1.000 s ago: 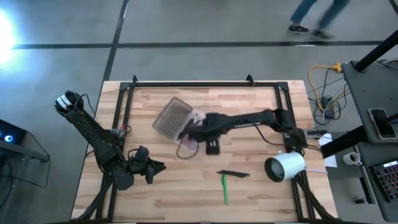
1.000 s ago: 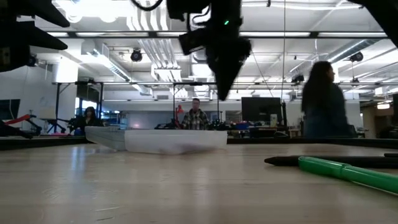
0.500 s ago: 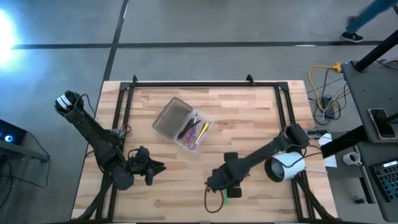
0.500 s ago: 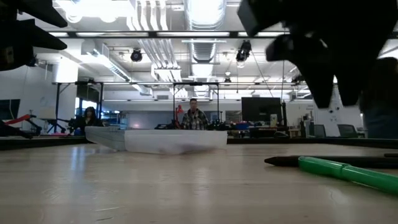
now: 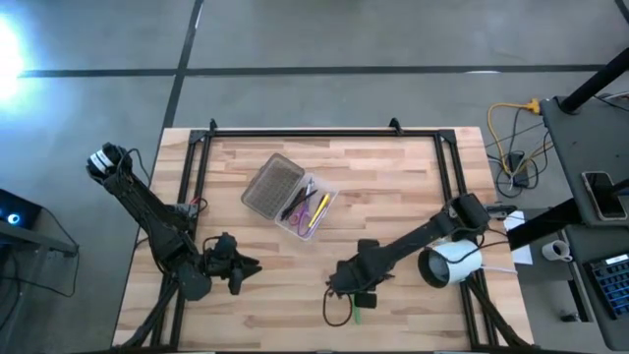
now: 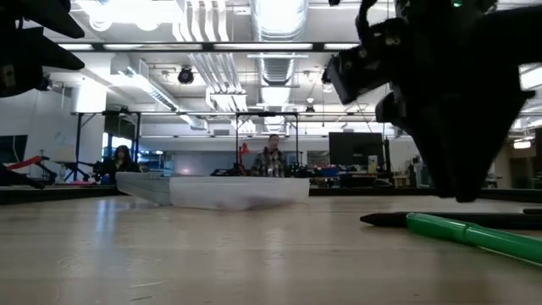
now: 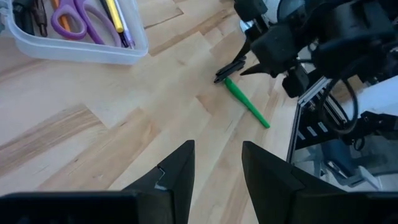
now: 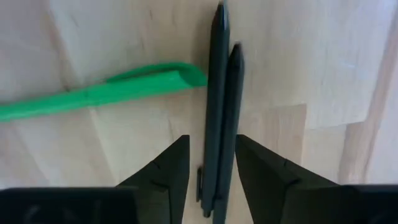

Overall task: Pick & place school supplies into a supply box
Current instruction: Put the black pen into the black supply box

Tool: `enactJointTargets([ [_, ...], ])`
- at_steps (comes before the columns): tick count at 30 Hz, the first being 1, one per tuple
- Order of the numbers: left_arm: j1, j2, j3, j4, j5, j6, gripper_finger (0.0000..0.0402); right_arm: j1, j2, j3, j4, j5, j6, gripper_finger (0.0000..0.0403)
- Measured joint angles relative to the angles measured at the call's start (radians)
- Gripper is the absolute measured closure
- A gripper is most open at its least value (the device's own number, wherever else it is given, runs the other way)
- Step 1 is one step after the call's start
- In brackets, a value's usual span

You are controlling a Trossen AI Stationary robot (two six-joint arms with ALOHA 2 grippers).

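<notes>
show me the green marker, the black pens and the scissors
green marker [image 8: 93,93], right wrist view, middle of its barrel
black pens [image 8: 216,112], right wrist view, barrel of the longer one of the pair
scissors [image 7: 78,17], left wrist view, purple handle loop, inside the clear box

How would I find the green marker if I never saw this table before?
Look at the wooden table from above and find the right arm reaching toward its near edge. The green marker lies flat on the wood just under the right gripper, its tip meeting two black pens. It is the only bright green thing; the other supplies sit in the supply box.
</notes>
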Motion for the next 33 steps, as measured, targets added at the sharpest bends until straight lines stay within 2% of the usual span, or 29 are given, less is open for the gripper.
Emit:
enactJointTargets([
  [6,0.0,0.0,0.0,0.0,0.001,-0.003,0.0284,-0.039,-0.134,-0.127,0.114,-0.008,0.036,0.0287],
  [11,0.0,0.0,0.0,-0.001,0.001,-0.004,0.0284,-0.067,-0.24,-0.28,0.279,-0.093,0.041,0.0287],
  [15,0.0,0.0,0.0,0.0,0.001,-0.004,0.0284,-0.057,-0.247,-0.327,0.305,-0.093,0.042,0.0291],
  [20,0.0,0.0,0.0,0.0,0.001,-0.008,0.0284,-0.059,-0.247,-0.369,0.314,-0.026,0.058,0.03],
  [33,0.001,0.0,0.0,0.0,0.001,-0.027,0.0284,-0.059,-0.246,-0.431,0.382,-0.055,0.053,0.0312],
])
